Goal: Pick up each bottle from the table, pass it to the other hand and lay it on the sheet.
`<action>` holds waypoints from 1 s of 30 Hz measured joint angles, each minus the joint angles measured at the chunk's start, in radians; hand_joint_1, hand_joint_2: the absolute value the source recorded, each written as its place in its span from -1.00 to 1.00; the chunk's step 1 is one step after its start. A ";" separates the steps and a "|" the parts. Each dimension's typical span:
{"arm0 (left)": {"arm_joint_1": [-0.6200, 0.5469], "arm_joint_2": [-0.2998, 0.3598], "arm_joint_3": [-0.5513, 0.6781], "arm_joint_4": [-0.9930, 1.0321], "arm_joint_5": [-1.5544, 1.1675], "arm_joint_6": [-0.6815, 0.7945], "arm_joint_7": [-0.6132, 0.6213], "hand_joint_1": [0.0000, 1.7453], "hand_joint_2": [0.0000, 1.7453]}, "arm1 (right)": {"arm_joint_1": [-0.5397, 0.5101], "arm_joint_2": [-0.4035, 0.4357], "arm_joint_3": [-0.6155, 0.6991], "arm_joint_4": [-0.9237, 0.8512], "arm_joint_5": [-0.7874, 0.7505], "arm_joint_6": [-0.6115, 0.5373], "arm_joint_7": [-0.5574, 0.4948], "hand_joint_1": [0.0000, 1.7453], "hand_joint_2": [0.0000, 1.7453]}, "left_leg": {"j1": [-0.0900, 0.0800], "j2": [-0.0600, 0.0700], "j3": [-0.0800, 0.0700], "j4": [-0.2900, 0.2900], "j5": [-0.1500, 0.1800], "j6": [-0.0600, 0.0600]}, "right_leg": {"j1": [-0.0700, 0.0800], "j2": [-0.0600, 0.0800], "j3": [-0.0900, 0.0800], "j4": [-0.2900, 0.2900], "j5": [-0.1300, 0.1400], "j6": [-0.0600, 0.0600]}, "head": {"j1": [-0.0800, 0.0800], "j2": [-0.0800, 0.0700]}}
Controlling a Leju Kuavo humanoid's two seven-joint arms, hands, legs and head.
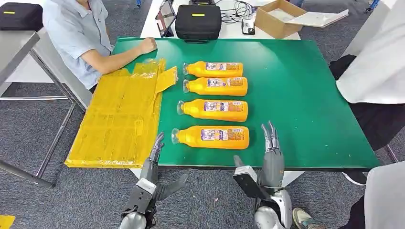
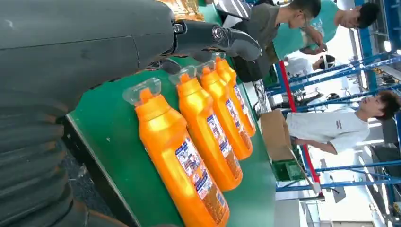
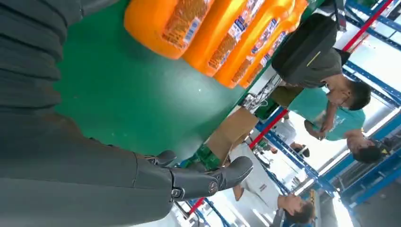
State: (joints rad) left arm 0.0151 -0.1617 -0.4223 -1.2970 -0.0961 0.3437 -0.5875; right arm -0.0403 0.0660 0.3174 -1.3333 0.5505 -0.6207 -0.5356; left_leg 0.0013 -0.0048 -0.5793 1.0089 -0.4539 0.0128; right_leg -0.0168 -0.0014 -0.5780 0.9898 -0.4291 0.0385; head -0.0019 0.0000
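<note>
Nearest bottle [image 1: 212,137] lying on the green bench [image 1: 305,95], long axis crosswise, cap toward the yellow sheet [image 1: 119,119]. Right hand [image 1: 271,138] just beside its base, fingers straight, empty; left hand [image 1: 156,149] near cap, likewise empty.

Grey carpet [image 1: 28,133] covers the floor, lower left. A green table top [image 1: 305,86] fills the centre; behind it, top centre, a white table [image 1: 229,31] carries a black case [image 1: 198,21] and an open cardboard box [image 1: 277,19]. Upper left, a grey metal-legged table [image 1: 14,47] — the wrist views show blue steel racking [image 2: 331,101] under bright light.
</note>
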 measured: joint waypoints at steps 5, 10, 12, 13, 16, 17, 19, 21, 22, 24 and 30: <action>-0.002 -0.003 -0.001 0.003 0.000 0.000 0.000 -1.00 1.00 | -0.008 -0.006 -0.005 0.014 0.012 -0.002 0.003 -1.00 1.00 | 0.000 0.000 0.000 0.000 0.000 0.000 | 0.000 0.000 0.000 0.000 0.000 0.000 | 0.000 0.000; -0.020 -0.008 -0.006 0.016 0.000 -0.019 -0.003 -1.00 1.00 | -0.077 -0.011 -0.005 0.091 0.077 0.002 0.032 -1.00 1.00 | 0.000 0.000 -0.001 0.000 0.000 0.000 | 0.000 0.000 0.000 0.000 0.000 0.000 | 0.000 0.000; -0.031 -0.012 -0.013 0.028 0.000 -0.023 -0.007 -1.00 1.00 | -0.119 -0.012 -0.002 0.144 0.112 0.017 0.047 -1.00 1.00 | 0.000 0.000 -0.001 0.000 0.000 0.000 | 0.000 0.000 0.000 0.000 0.000 0.000 | 0.000 0.000; -0.037 -0.014 -0.017 0.035 0.000 -0.027 -0.009 -1.00 1.00 | -0.140 -0.012 0.004 0.175 0.129 0.027 0.053 -1.00 1.00 | 0.000 0.000 -0.001 0.000 0.001 0.000 | 0.000 0.000 0.000 0.000 0.000 0.000 | 0.000 0.000; -0.059 -0.017 -0.029 0.061 0.000 -0.037 -0.015 -1.00 1.00 | -0.194 -0.010 0.025 0.274 0.159 0.055 0.069 -1.00 1.00 | 0.000 0.000 -0.001 0.000 0.001 0.001 | 0.000 0.000 0.000 0.000 0.001 0.000 | 0.000 0.000; -0.066 -0.019 -0.031 0.070 0.002 -0.040 -0.017 -1.00 1.00 | -0.212 -0.007 0.032 0.306 0.167 0.061 0.074 -1.00 1.00 | 0.000 0.000 -0.001 0.000 0.001 0.001 | 0.000 0.000 0.000 0.000 0.001 0.000 | 0.000 0.000; -0.076 -0.021 -0.035 0.084 0.002 -0.043 -0.019 -1.00 1.00 | -0.240 -0.003 0.050 0.361 0.186 0.076 0.082 -1.00 1.00 | 0.000 0.000 -0.001 0.000 0.001 0.001 | 0.000 0.000 0.000 0.000 0.001 0.000 | 0.000 0.000; -0.084 -0.022 -0.042 0.092 0.002 -0.047 -0.019 -1.00 1.00 | -0.258 0.000 0.065 0.402 0.196 0.081 0.090 -1.00 1.00 | 0.000 0.000 -0.001 0.000 0.001 0.000 | 0.000 0.000 0.000 0.000 0.001 0.000 | 0.000 0.000; -0.088 -0.022 -0.044 0.097 0.002 -0.050 -0.019 -1.00 1.00 | -0.265 0.003 0.070 0.419 0.198 0.082 0.090 -1.00 1.00 | 0.000 -0.001 -0.001 0.000 0.001 0.000 | 0.000 0.000 0.000 0.000 0.000 0.000 | 0.000 0.000; -0.092 -0.022 -0.046 0.101 0.002 -0.051 -0.020 -1.00 1.00 | -0.276 0.005 0.078 0.441 0.200 0.084 0.091 -1.00 1.00 | 0.000 0.000 -0.001 0.000 0.001 0.000 | 0.000 0.000 -0.001 0.000 0.000 0.000 | 0.000 0.000; -0.097 -0.022 -0.050 0.109 0.003 -0.051 -0.020 -1.00 1.00 | -0.297 0.010 0.093 0.486 0.210 0.101 0.099 -1.00 1.00 | 0.000 0.000 -0.001 0.000 0.001 0.000 | 0.000 0.000 -0.001 0.000 0.000 0.000 | 0.000 0.000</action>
State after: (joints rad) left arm -0.0819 -0.1839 -0.4719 -1.1879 -0.0935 0.2926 -0.6073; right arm -0.3371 0.0755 0.4101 -0.8476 0.7603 -0.5195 -0.4364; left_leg 0.0014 -0.0050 -0.5807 1.0091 -0.4533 0.0132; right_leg -0.0169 -0.0014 -0.5787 0.9900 -0.4287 0.0389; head -0.0019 0.0000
